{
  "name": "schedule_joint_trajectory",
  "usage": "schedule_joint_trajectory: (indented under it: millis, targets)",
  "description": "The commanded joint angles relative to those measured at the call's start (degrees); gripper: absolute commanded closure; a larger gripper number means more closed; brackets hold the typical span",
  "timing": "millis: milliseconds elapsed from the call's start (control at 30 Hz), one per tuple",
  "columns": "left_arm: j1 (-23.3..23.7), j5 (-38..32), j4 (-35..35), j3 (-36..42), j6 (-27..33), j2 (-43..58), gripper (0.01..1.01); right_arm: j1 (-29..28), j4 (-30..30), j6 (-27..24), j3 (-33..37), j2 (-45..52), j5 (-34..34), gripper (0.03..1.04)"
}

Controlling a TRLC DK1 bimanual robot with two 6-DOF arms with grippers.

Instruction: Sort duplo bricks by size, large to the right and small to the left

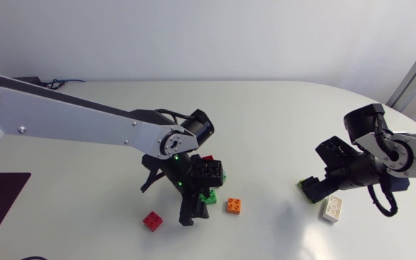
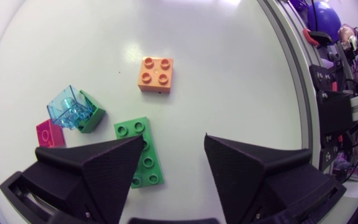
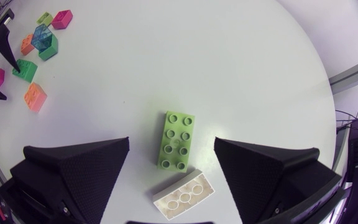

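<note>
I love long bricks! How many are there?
3: a green brick by the left gripper, a light green brick and a white brick by the right gripper. More may be hidden.

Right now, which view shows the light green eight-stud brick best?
The right wrist view: the light green eight-stud brick lies whole, studs up, between the open jaws of the right gripper, beside a white brick. The head view shows only a green sliver beside that gripper; the left wrist view shows none of it.

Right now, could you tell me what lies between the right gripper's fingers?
A light green two-by-four brick, with a white brick at its near end, in the right wrist view.
</note>
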Motion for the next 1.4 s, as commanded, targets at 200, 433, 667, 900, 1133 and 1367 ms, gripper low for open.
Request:
schedule_joint_trajectory:
  millis: [200, 433, 667, 900, 1133, 1367]
  targets:
    - [1.49, -1.40, 1.62, -1.17, -0.15, -1.61, 0.169, 0.48, -0.31, -1.45, -1.61, 0.06, -0.17, 0.07]
    - [2.19, -5.62, 4.61, -0.81, -1.56, 0.33, 0.174, 0.48, 0.31, -1.54, -1.88, 0.24, -0.35, 0.07]
    - [1.93, -6.33, 5.75, -0.46, -2.18, 2.17, 0.267, 0.04, 0.66, -2.06, -2.23, 0.06, -0.44, 0.07]
    - [0.26, -7.12, 5.67, -0.81, -2.18, 4.37, 0.746, -0.22, 0.57, -2.42, -2.58, -0.99, -0.44, 0.07]
    - [-1.24, -7.47, 4.35, -0.20, -2.09, 3.14, 0.918, -0.66, 0.84, -2.59, -3.28, -1.25, -0.52, 0.07]
    - [-5.19, -7.29, 3.12, 8.41, -4.81, 1.12, 0.916, -1.54, 0.75, -2.77, -3.98, -2.04, -1.32, 0.07]
